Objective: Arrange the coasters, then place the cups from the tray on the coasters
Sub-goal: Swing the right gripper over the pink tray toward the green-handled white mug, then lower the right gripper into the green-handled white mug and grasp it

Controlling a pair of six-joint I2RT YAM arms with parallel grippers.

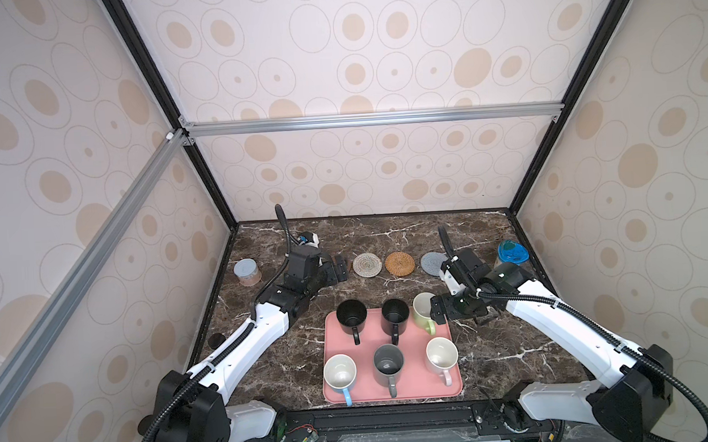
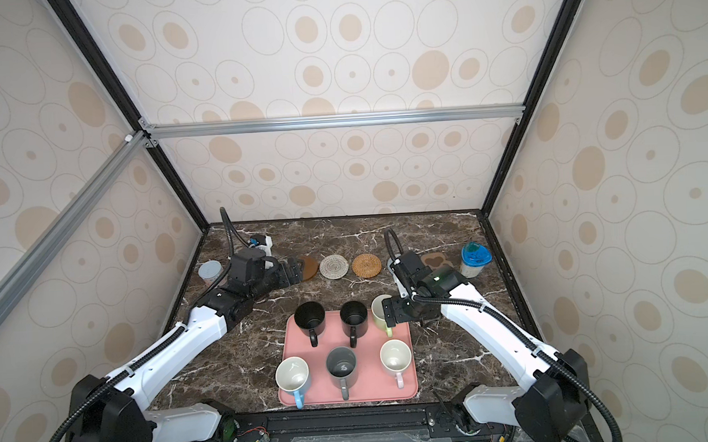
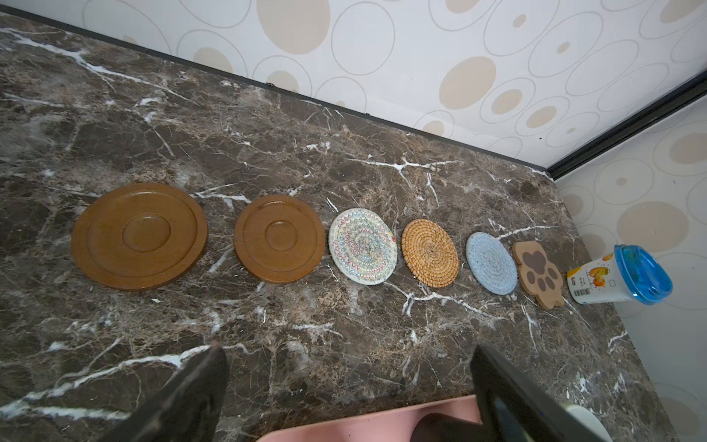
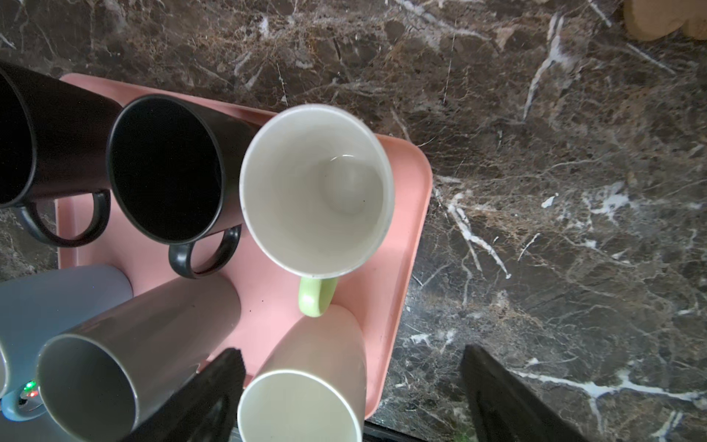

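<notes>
Left pincer: spread wide, empty, above the surface near the coasters.
Right pincer: jaws wide apart, gripping nothing, over the tray's right edge beside the light green cup.
Coasters: lay in one far row: two wooden discs, cream woven, rattan, grey-blue, paw.
Cups: all six stood upright on the pink tray, well apart from the row.
</notes>
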